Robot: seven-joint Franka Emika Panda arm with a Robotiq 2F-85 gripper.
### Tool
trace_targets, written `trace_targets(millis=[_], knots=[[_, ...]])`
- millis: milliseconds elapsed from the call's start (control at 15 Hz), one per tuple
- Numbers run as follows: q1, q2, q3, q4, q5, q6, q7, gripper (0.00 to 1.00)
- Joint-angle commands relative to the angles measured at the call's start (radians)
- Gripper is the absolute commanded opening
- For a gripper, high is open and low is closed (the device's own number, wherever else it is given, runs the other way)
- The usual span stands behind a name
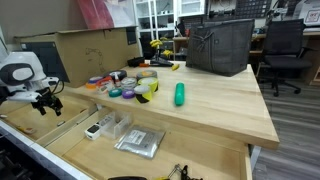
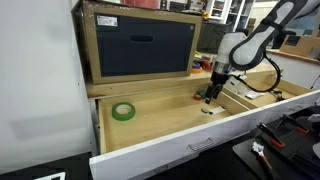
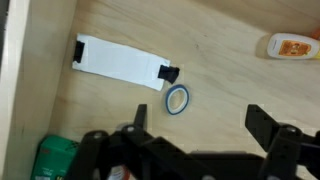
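Two points were wanted on the claw (image 3: 200,138): how wide was it set, and was anything held?

— It was seen spread wide in the wrist view, with bare wood showing between its fingers (image 3: 140,118). Nothing was held or touched.

— And where was the small blue ring (image 3: 177,98) found?

— It was found lying flat on the drawer floor (image 3: 230,40), just ahead of the claw and apart from it. A white strip (image 3: 118,61) with black ends was laid flat close by, one black end just beside the ring.

— What else was noted?

— A green tape roll (image 2: 123,111) was seen in an exterior view, lying in the same drawer, well apart from the claw. An orange-and-white item (image 3: 290,46) was caught at the edge of the wrist view. On the bench (image 1: 230,100) above the drawer, a green cylinder (image 1: 180,94) and a black bag (image 1: 220,45) were set.
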State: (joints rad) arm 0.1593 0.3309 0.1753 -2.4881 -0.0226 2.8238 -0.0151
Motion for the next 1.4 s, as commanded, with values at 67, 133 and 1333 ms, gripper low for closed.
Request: trace_targets(millis=[67,133,1333], knots=[[-0.052,0.114,0.049,0.119,0.069,-0.063,-0.063,1.0],[-0.056,0.136,0.052,0.14,0.075,-0.073,-0.063,1.0],[-0.008,0.209,0.06,0.163,0.09,-0.053,0.056,1.0]])
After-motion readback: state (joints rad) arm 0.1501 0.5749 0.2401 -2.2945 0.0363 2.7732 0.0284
